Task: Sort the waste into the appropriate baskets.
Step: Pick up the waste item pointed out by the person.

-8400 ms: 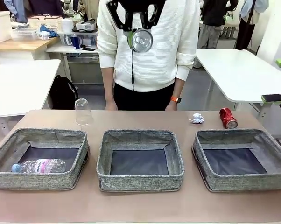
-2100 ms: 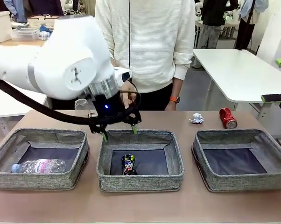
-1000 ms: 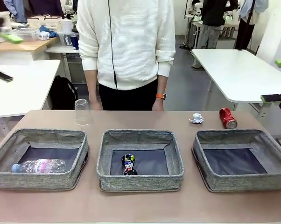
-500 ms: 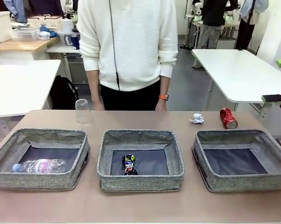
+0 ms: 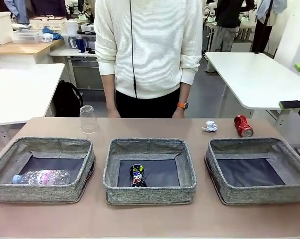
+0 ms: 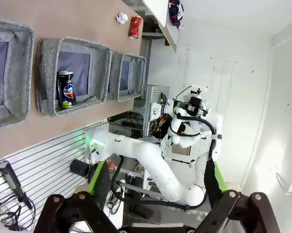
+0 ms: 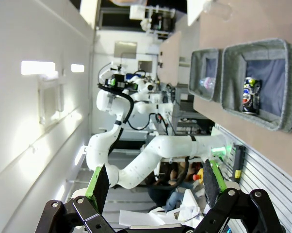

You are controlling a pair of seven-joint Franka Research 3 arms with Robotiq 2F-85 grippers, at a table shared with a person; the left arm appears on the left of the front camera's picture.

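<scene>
Three grey baskets stand in a row. The left basket (image 5: 8,157) holds the clear bottle (image 5: 40,177). In the middle basket (image 5: 149,145) lies the crushed dark can (image 5: 136,175). The right basket (image 5: 257,144) has nothing in it. Behind them on the table are an upturned clear cup (image 5: 87,119), a paper ball (image 5: 209,126) and a crushed red can (image 5: 243,125). My left gripper (image 6: 154,167) is open, high and far back from the table, pointing nearly level out past the baskets. My right gripper (image 7: 155,170) is open too, equally far back.
A person in a white sweater (image 5: 147,50) stands at the far edge, hands down by the table. White tables flank the scene on both sides. The table's front strip before the baskets is bare brown surface (image 5: 150,219).
The left arm has finished pulling out past the picture's left edge and now holds still. The person has shifted slightly to the right. The waste has not moved.
</scene>
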